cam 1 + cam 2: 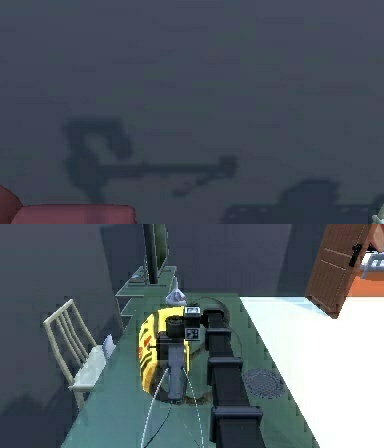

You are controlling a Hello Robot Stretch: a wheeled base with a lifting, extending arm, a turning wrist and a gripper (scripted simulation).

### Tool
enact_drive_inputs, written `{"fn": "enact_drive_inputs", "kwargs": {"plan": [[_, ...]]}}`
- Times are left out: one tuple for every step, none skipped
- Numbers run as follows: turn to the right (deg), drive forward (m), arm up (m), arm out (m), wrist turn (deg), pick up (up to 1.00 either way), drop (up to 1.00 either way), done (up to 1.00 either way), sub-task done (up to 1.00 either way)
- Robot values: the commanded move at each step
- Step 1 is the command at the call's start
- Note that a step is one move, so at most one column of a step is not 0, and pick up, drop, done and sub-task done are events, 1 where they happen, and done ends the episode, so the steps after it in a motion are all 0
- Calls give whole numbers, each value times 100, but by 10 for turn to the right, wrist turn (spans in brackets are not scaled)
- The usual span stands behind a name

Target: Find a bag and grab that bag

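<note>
Yellow, black-striped rounded bag (150, 354) lies on the dark green tabletop (110, 409), mid-picture in the arm side view. The robot's dark two-finger gripper (176, 389) shows at the bag's five o'clock. I cannot tell its grip, nor whether it holds anything. A pale wooden chair (75, 344) stands at the bag's nine o'clock.

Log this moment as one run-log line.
gripper: near yellow-and-black bag-like thing on green table | hold: cannot tell | nearby: white chair, brown door | forward view: grey wall, red thing low left

Rounded yellow, black-striped bag (150, 344) on green tabletop (105, 409)
</note>
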Motion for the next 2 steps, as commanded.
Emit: {"fn": "enact_drive_inputs", "kwargs": {"plan": [[0,0,0,0,450,0,0,0,0],[0,0,0,0,450,0,0,0,0]]}}
